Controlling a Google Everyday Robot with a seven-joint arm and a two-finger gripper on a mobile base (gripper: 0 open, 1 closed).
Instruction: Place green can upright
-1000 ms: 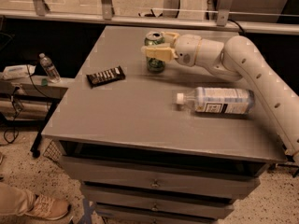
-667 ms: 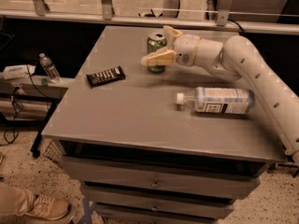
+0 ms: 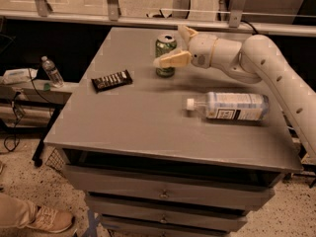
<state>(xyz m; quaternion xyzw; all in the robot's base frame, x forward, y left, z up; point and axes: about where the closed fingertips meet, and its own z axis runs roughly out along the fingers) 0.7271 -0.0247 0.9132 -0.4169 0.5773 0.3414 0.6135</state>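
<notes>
We are holding our claw point(image 3: 179, 46) with fingers spread apart just beside the green can point(image 3: 165, 53), which is standing upright on the surface point(image 3: 143, 120).

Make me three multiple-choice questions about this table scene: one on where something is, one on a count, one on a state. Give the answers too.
1. Which thing lies nearest the table edge on the camera's side?
A. the clear bottle
B. the green can
C. the snack bar

2. How many things are on the table top?
A. two
B. three
C. five

3. How is the green can?
A. standing upright
B. lying on its side
C. held in the air

Answers:
1 A: the clear bottle lies closer to that edge of the table than the snack bar or the green can.
2 B: only the bottle, bar and can are there.
3 A: the can stands on its base, silver top up, with the gripper open at it, one finger across its front.
</notes>
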